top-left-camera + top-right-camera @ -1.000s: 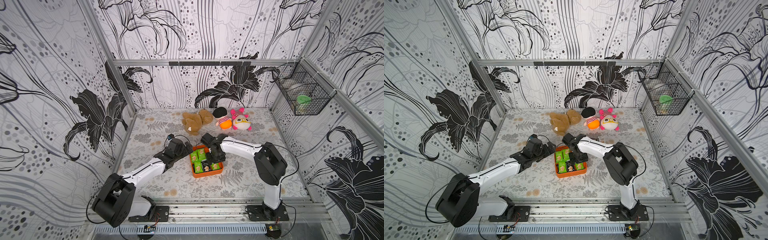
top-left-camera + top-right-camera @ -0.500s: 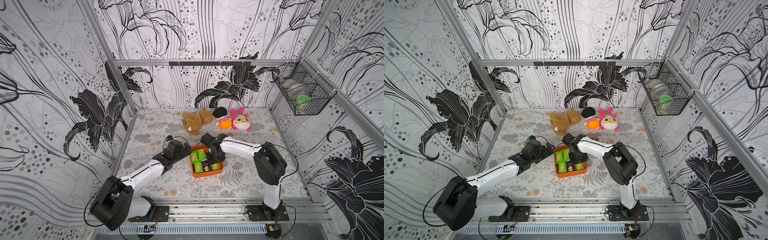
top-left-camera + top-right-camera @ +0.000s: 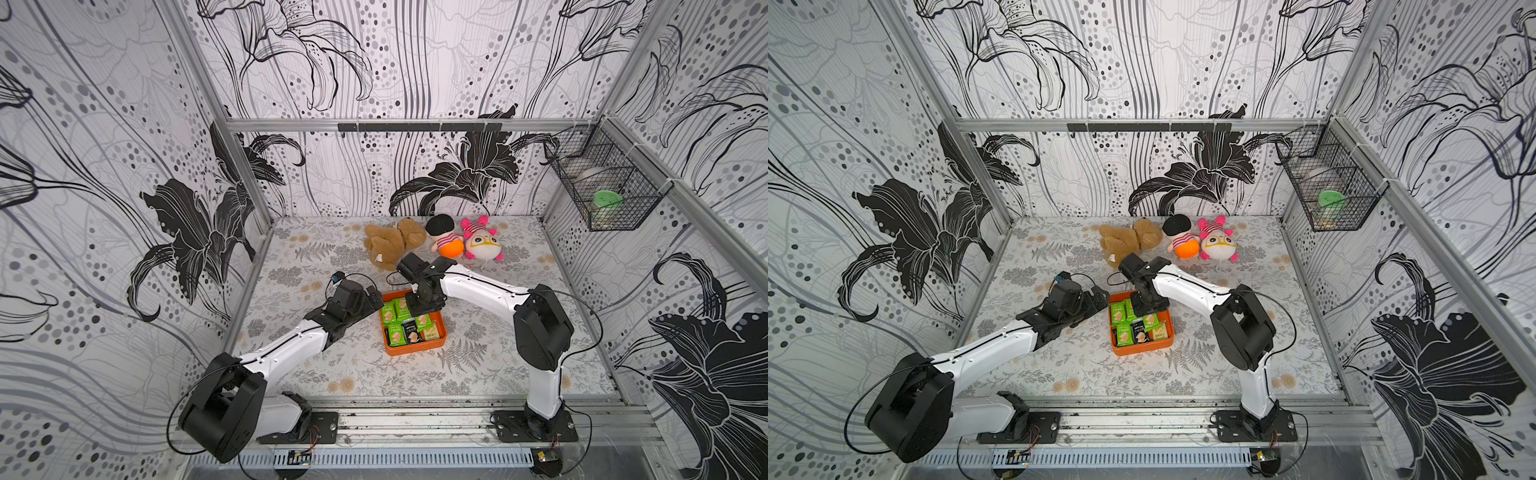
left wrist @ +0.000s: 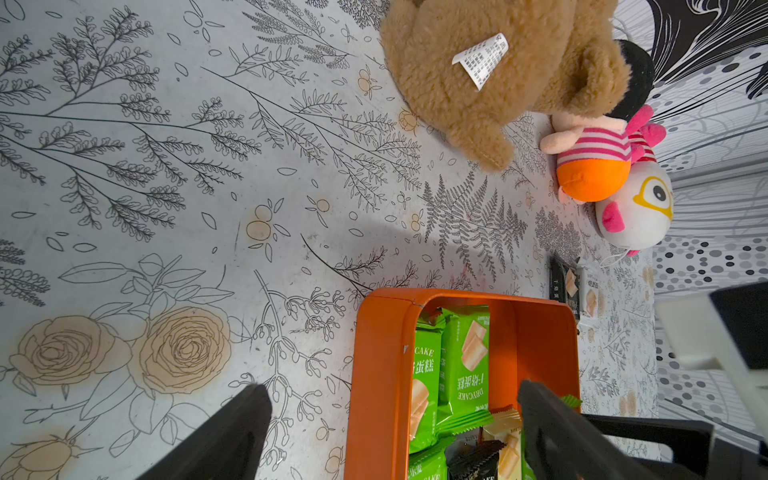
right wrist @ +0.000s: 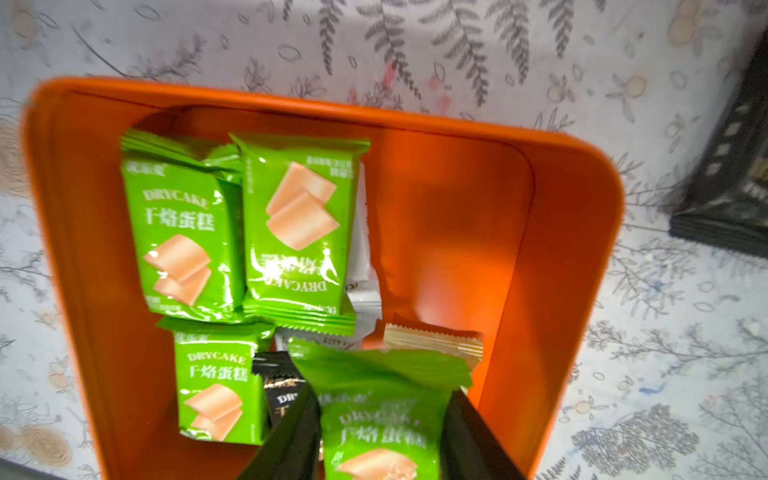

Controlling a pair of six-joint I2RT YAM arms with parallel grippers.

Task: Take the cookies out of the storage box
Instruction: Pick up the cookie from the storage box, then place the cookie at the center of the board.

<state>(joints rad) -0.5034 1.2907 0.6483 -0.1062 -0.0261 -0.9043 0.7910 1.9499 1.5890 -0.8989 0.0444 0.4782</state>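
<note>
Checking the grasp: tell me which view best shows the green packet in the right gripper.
The right wrist view: the packet fills the foreground, pinched by the right gripper. In both top views it shows just below the gripper's body, over the box. The left wrist view shows at most a green sliver.

Built of white link shells [image 3: 286, 349] and black joint housings [image 3: 540, 328], strung with thin black cables [image 3: 599, 320], bolted onto black base plates [image 3: 511, 428].

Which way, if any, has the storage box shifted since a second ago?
No. The storage box stays put, its near corner still beside the same fern print.
</note>
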